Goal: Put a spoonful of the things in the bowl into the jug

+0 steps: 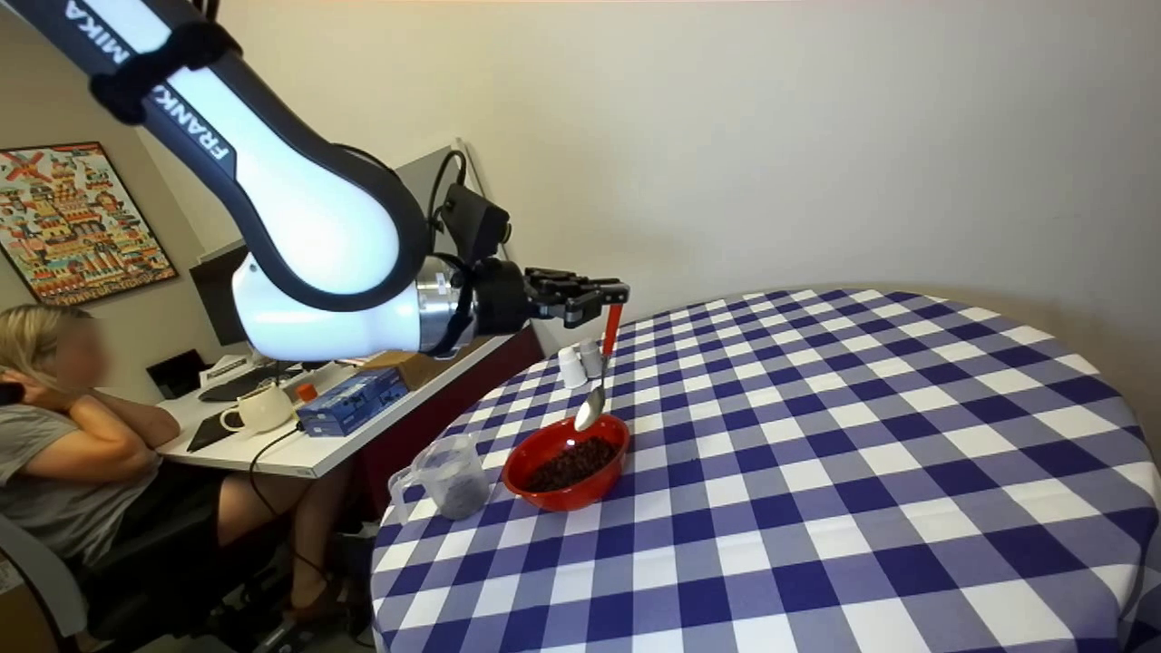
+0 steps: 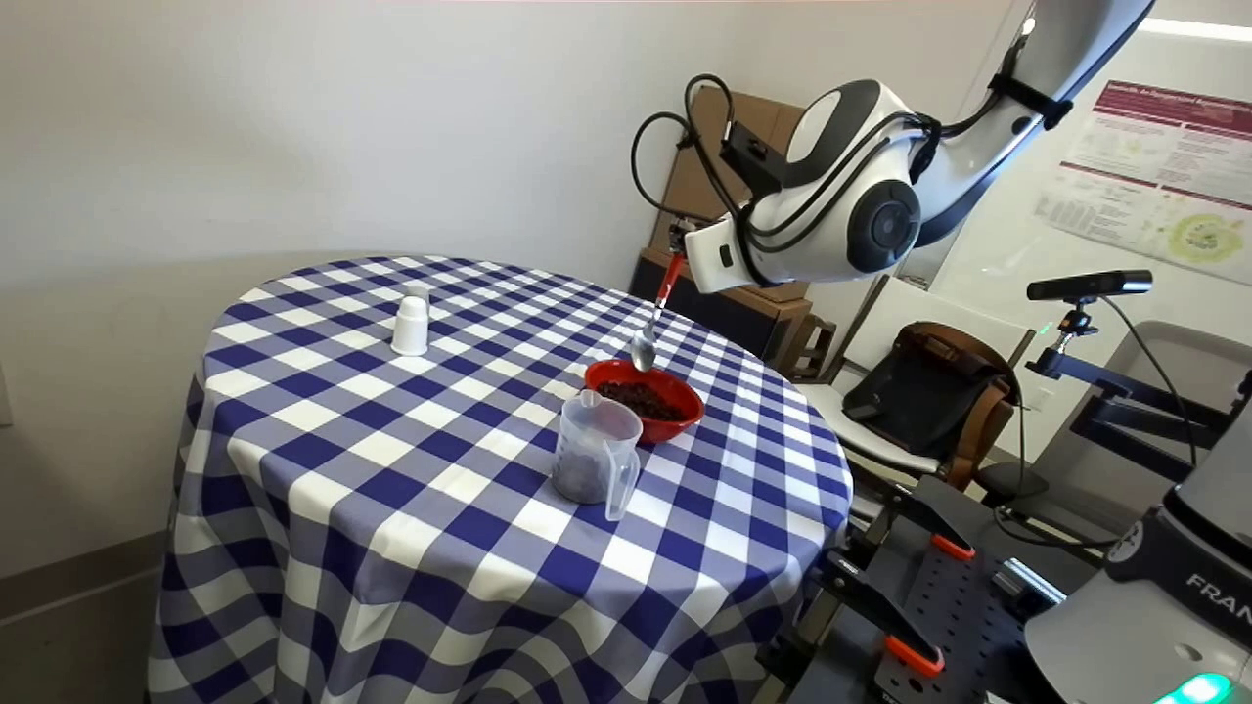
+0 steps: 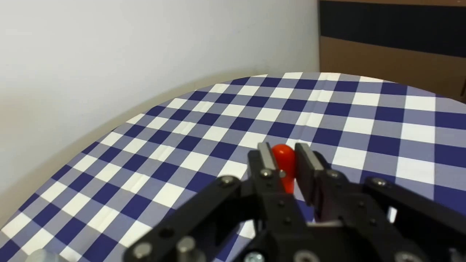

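Spoon (image 2: 662,301) and red bowl (image 1: 580,497) line up: the metal scoop end hangs down at a slight tilt above the dark pieces (image 1: 573,464) in the bowl, apart from them, with no load to be seen on it. The Robotiq gripper (image 3: 287,156) has only the red handle (image 1: 611,328); it is drawn in to the handle's thickness, its fingertips (image 3: 309,158) pinching the upper end from left and right.

Judging by this, the step in hand is the approach before the scoop. The next move calls for lowering the spoon into the pieces, then turning the wrist so that the scoop end passes under them and comes up level; hanging like this, it could carry little or nothing. Held so near its end, the spoon may swivel against the pieces, so a slow, shallow pass seems best.

In an exterior view the translucent measuring jug (image 1: 456,479) stands upright just left of the bowl, and some dark pieces show through its wall. The carry should thus be short, high enough to clear the jug's rim before tipping.

Farther off, beyond the bowl, stands what looks like an upturned white cup (image 1: 572,369), away from that path. Blue-and-white checked tablecloth (image 1: 816,490) lies beneath, and a person (image 1: 82,472) sits past its left edge.
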Tool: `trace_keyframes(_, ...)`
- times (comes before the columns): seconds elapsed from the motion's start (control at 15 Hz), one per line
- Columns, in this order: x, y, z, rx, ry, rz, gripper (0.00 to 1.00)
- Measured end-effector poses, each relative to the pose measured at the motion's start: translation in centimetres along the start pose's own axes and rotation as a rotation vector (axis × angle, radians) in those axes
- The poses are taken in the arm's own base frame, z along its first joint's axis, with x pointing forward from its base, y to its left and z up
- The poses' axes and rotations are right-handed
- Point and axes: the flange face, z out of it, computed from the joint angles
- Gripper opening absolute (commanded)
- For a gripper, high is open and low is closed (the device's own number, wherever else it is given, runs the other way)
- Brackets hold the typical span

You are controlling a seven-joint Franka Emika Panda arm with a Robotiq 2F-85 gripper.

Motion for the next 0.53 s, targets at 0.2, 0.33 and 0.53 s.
trace_keyframes(0.2,0.7,-1.5,-0.3,0.023,-0.02,-0.009,0.05)
trace_keyframes(0.33,1.2,-2.3,-0.7,0.032,-0.034,-0.005,0.05)
trace_keyframes(0.53,2.1,-3.4,-1.4,0.044,-0.044,0.029,0.05)
